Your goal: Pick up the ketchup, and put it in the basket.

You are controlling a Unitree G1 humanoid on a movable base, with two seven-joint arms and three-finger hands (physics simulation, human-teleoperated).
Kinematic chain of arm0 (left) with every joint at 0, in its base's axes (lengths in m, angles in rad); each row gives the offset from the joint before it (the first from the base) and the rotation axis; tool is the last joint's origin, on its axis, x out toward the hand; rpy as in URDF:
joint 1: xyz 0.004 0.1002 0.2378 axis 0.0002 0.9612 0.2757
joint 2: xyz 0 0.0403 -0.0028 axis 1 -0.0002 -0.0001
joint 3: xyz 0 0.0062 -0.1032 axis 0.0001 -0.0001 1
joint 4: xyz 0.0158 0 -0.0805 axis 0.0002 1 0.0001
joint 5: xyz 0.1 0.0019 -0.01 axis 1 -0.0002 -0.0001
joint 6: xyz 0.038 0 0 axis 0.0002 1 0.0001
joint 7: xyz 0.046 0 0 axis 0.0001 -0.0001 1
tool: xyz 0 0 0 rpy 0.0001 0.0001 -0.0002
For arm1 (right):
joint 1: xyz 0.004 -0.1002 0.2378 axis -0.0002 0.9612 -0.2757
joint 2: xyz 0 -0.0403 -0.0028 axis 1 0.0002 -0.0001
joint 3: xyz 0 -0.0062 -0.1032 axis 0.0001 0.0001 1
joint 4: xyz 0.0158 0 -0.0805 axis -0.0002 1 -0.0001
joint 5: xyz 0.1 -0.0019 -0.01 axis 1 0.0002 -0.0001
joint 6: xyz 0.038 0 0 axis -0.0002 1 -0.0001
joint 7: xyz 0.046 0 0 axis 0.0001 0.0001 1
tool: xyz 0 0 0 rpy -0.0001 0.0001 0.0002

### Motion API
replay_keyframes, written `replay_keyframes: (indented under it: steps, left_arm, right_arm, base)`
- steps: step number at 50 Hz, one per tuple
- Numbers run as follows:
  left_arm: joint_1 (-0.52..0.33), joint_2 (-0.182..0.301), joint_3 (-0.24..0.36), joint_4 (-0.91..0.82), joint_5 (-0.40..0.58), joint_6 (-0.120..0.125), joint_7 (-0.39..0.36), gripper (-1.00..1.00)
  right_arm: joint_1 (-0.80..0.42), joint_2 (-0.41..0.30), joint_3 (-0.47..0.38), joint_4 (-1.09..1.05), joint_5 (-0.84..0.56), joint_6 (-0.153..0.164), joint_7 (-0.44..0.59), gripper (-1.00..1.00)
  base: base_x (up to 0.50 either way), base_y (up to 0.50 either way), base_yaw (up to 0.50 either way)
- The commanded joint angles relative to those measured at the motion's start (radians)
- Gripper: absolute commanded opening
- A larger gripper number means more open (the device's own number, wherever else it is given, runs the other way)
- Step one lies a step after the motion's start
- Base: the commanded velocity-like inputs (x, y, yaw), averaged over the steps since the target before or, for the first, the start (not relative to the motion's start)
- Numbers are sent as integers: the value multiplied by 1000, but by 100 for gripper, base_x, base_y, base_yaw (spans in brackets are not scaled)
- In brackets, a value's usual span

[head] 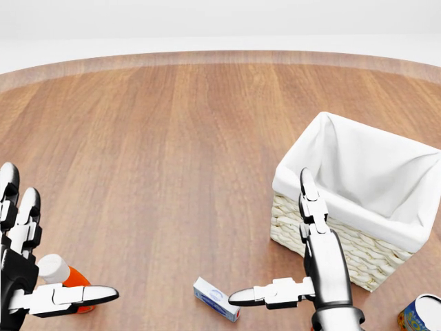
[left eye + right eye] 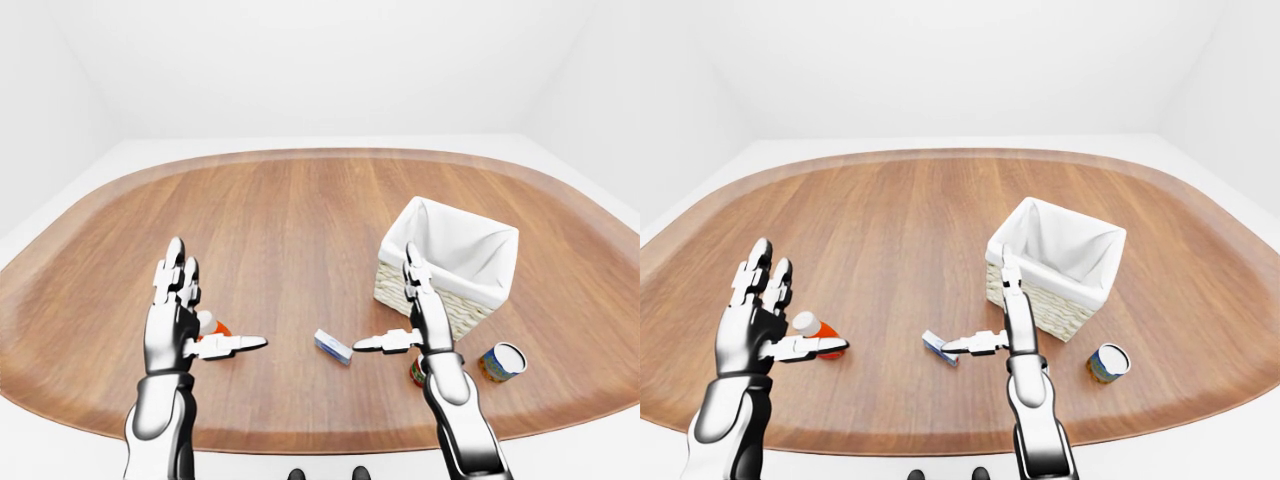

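The ketchup (image 1: 67, 275), a red bottle with a white cap, lies on the wooden table (image 1: 172, 138) at the lower left of the head view. My left hand (image 1: 55, 241) is open beside it. The fingers point up on the bottle's left, and the thumb crosses just below it without closing on it. The wicker basket (image 1: 344, 252) with a white cloth liner stands at the right. My right hand (image 1: 269, 238) is open next to the basket's near left corner and holds nothing.
A small blue and white box (image 1: 216, 298) lies just left of my right thumb. A tin can (image 1: 419, 314) stands at the bottom right, below the basket. A second can (image 2: 417, 373) shows partly behind my right wrist in the left-eye view.
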Motion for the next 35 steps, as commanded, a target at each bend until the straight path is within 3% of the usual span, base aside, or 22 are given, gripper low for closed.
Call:
replay_keyframes:
  steps: [1, 11, 25, 31, 35]
  left_arm:
    - [-7, 3, 43, 24, 4, 0, -4, 100]
    - [-46, 25, 93, 67, -8, 0, 21, 100]
    - [-102, 58, 107, 170, -9, 0, 57, 100]
    - [-108, 63, 103, 188, -9, -5, 64, 100]
    - [-132, 72, 89, 251, 4, -27, 79, 100]
  right_arm:
    - [0, 0, 3, 3, -1, -1, -1, 100]
    - [3, -1, -2, -3, 2, -2, 1, 100]
    - [1, 0, 2, 1, -1, -2, 0, 100]
    - [1, 0, 1, 1, -1, -2, 0, 100]
    - [2, 0, 0, -4, 2, 2, 1, 100]
  base:
    - [0, 0, 0]
    - [0, 0, 0]
    - [0, 0, 0]
    - [0, 0, 0]
    - [0, 0, 0]
